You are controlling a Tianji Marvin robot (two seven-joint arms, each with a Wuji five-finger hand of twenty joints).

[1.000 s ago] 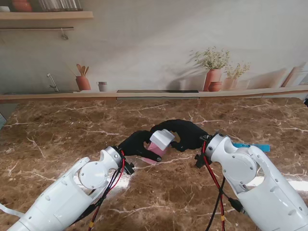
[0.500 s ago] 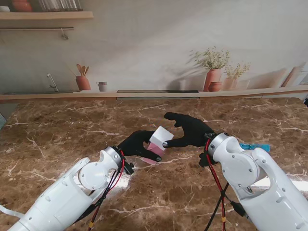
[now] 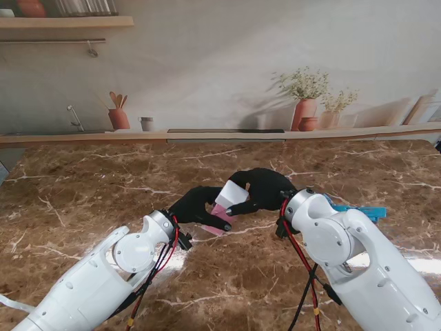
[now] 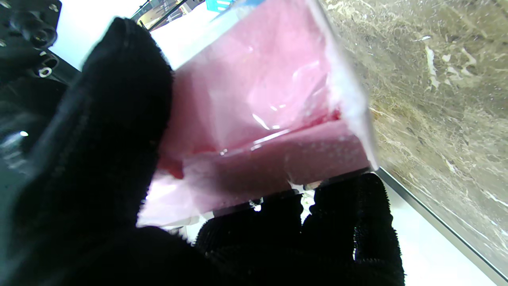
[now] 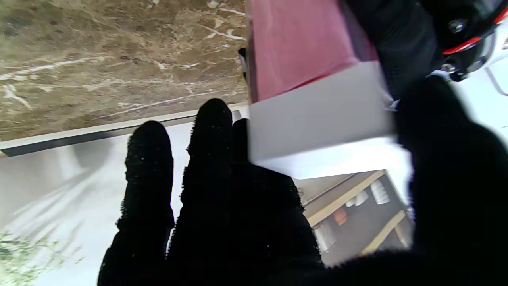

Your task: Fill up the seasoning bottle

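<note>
Pink clear-walled square seasoning bottle [image 3: 224, 209], white cap [image 3: 232, 194], gripped between black fuzzy fingers [image 3: 207, 219].

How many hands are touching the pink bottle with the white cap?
2. The left hand holds the pink bottle by its body; the right hand covers its white cap.

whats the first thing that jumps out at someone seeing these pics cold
The pink seasoning bottle with its white cap, held tilted above the middle of the brown marble table, catches the eye first. The black-gloved left hand grips its body, and the right hand closes around the cap. A blue item lies on the table to the right, partly hidden behind the right arm.
</note>
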